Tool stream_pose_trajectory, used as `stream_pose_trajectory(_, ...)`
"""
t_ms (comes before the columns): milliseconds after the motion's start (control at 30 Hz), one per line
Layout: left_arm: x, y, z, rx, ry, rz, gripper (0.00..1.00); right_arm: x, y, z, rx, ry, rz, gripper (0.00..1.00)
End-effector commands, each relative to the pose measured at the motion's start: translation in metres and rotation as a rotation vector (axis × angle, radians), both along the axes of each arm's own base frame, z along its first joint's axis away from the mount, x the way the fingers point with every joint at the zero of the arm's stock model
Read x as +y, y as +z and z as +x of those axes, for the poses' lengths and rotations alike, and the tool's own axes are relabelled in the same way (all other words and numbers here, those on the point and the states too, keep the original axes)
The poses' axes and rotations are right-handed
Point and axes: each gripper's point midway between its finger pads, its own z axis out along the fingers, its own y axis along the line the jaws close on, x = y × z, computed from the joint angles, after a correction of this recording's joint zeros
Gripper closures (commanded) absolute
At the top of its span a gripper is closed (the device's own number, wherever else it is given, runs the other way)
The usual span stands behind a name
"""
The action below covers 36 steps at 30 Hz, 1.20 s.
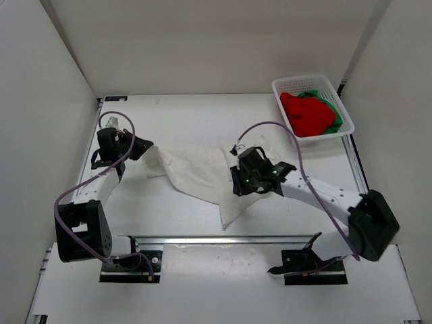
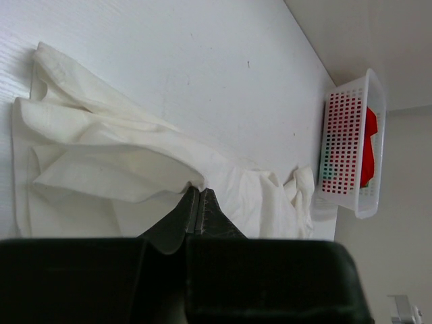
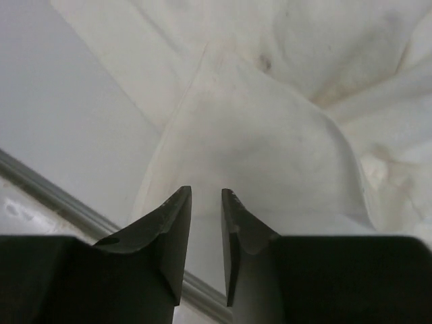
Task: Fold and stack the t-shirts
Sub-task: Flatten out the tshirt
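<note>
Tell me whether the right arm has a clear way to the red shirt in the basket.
Probably yes: the red shirt lies on top in the open basket, and the right fingers stand apart, empty, above the white shirt.

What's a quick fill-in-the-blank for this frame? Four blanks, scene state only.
1. Only the white t-shirt lies on the table, ____ the basket.
2. The red t-shirt and the green t-shirt sit in that basket, at the table's far ____ corner.
3. The left gripper has its jaws ____ on the white cloth.
4. The right gripper, over the cloth, has its jaws ____ and holds nothing.
Missing words: outside; right; shut; open.
</note>
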Motion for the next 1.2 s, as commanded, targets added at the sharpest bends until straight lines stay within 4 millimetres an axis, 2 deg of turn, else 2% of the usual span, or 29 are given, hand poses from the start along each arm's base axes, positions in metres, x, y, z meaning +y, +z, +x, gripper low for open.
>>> stream_pose_trajectory(0,-0.003,0.001,0.001,-0.031,-0.011,0.007,1.00,0.026,0.006,0.038,-0.120,-0.002,-0.045,0.76)
stream_pose_trajectory(67,-0.010,0.006,0.003,-0.038,-0.027,0.002,1.00,0.040,0.003,0.043,-0.155,0.007,-0.070,0.72)
stream_pose_trajectory(100,-0.011,0.002,0.002,-0.030,-0.027,-0.001,1.00,0.043,-0.006,0.048,-0.151,0.001,-0.090,0.72)
stream_pose_trajectory(133,-0.013,0.004,0.003,-0.034,-0.034,-0.004,1.00,0.047,-0.004,0.053,-0.162,-0.007,-0.088,0.72)
stream_pose_trajectory(167,-0.016,0.003,0.003,-0.033,-0.040,-0.004,1.00,0.050,-0.014,0.057,-0.149,-0.009,-0.109,0.72)
stream_pose_trajectory(233,-0.016,0.002,0.001,-0.028,-0.040,0.000,1.00,0.056,-0.019,0.067,-0.156,-0.030,-0.126,0.72)
stream_pose_trajectory(333,-0.017,0.002,-0.001,-0.037,-0.038,0.008,1.00,0.058,-0.041,0.076,-0.142,-0.049,-0.187,0.71)
stream_pose_trajectory(533,-0.005,0.003,-0.003,-0.033,-0.003,0.033,1.00,0.062,-0.059,0.084,-0.127,-0.077,-0.206,0.68)
stream_pose_trajectory(700,0.011,-0.002,-0.007,-0.023,0.045,0.025,1.00,0.067,-0.066,0.085,-0.121,-0.081,-0.193,0.68)
stream_pose_trajectory(800,0.019,0.006,-0.009,-0.051,0.058,0.018,1.00,0.072,-0.060,0.086,-0.133,-0.084,-0.188,0.68)
stream_pose_trajectory(900,0.021,0.011,-0.009,-0.081,0.048,-0.027,0.93,0.072,-0.064,0.084,-0.116,-0.080,-0.182,0.68)
stream_pose_trajectory(967,0.023,-0.004,-0.013,-0.057,0.057,-0.061,0.92,0.072,-0.072,0.080,-0.090,-0.078,-0.190,0.68)
stream_pose_trajectory(1033,0.022,-0.003,-0.012,-0.078,0.043,-0.117,0.86,0.071,-0.078,0.082,-0.083,-0.083,-0.193,0.68)
stream_pose_trajectory(1067,0.023,-0.011,-0.013,-0.055,0.035,-0.144,0.86,0.070,-0.080,0.084,-0.081,-0.087,-0.196,0.69)
stream_pose_trajectory(1167,0.026,-0.016,-0.013,-0.055,0.035,-0.177,0.83,0.069,-0.077,0.085,-0.081,-0.095,-0.192,0.72)
